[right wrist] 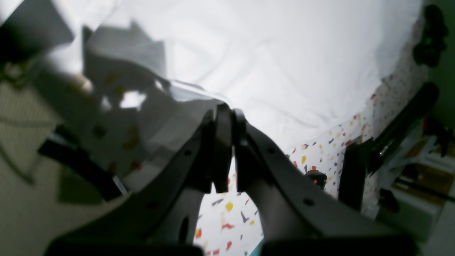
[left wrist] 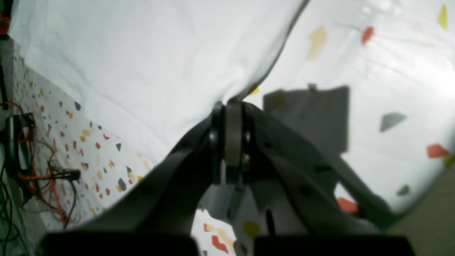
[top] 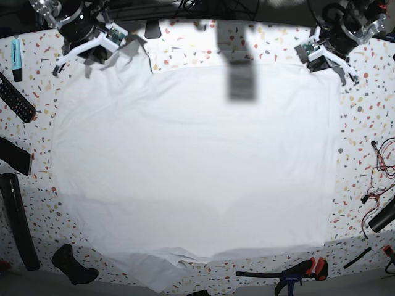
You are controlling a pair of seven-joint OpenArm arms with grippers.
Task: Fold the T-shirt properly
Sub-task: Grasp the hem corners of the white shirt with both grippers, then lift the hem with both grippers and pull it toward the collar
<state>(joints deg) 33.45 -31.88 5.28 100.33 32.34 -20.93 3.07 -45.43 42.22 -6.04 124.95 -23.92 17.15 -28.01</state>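
Tabletop (top: pixel 185 46): white, speckled; bare strips run along all four borders of the cloth. Left border holds a remote (top: pixel 15 98) and dark tools; the near edge holds a clamp (top: pixel 290 271); the right border holds red wires (top: pixel 382 166).

T-shirt (top: pixel 191 160): plain white, spread flat across most of the table, lightly wrinkled, one sleeve bunched at the near left edge.

Right gripper (right wrist: pixel 224 113): far left corner, jaws closed, apparently on the shirt's edge, though the wrist view is blurred.

Left gripper (left wrist: pixel 231 105): far right corner, jaws clamped on the shirt's edge, the cloth sloping down from the pinch.
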